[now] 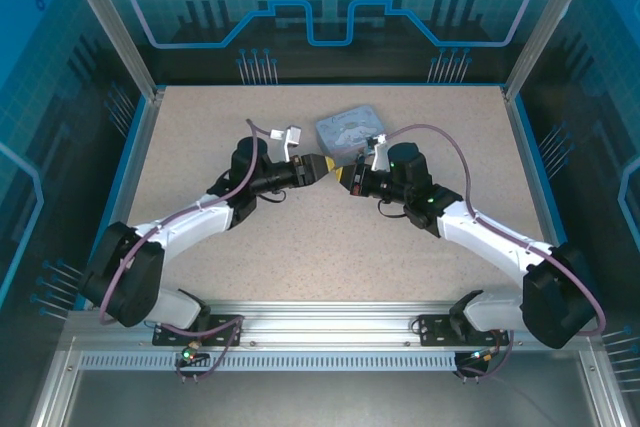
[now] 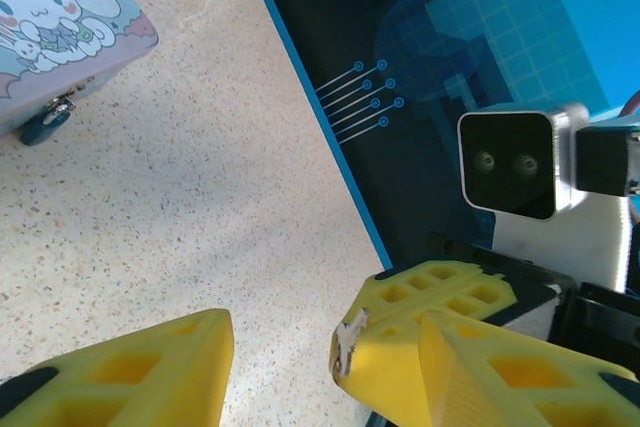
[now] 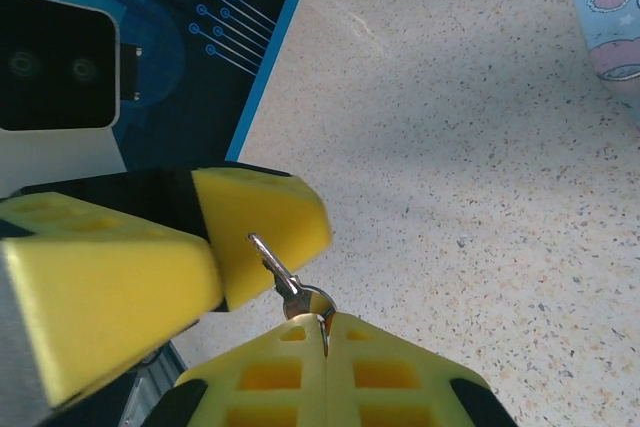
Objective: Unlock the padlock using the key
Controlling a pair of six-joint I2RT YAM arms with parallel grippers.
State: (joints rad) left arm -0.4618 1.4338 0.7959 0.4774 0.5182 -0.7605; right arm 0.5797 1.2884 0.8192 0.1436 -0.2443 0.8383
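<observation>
My right gripper [image 3: 325, 325] is shut on the head of the small metal key [image 3: 283, 280], whose blade sticks out up and to the left. The blade tip lies against one yellow finger [image 3: 265, 222] of the left gripper. In the left wrist view the key [image 2: 352, 342] pokes from the right gripper's tip, between the parted fingers of my left gripper [image 2: 325, 347], which is open with a wide gap. Both grippers meet tip to tip mid-table, the left gripper [image 1: 322, 167] facing the right gripper [image 1: 343, 173]. The tiny dark padlock [image 2: 45, 125] hangs on the tin's latch.
The pale blue patterned tin [image 1: 350, 127] lies just behind the grippers; its tin corner [image 3: 610, 17] shows at the right wrist view's edge. A blue rim [image 1: 140, 147] and glass walls bound the speckled table [image 1: 330, 247].
</observation>
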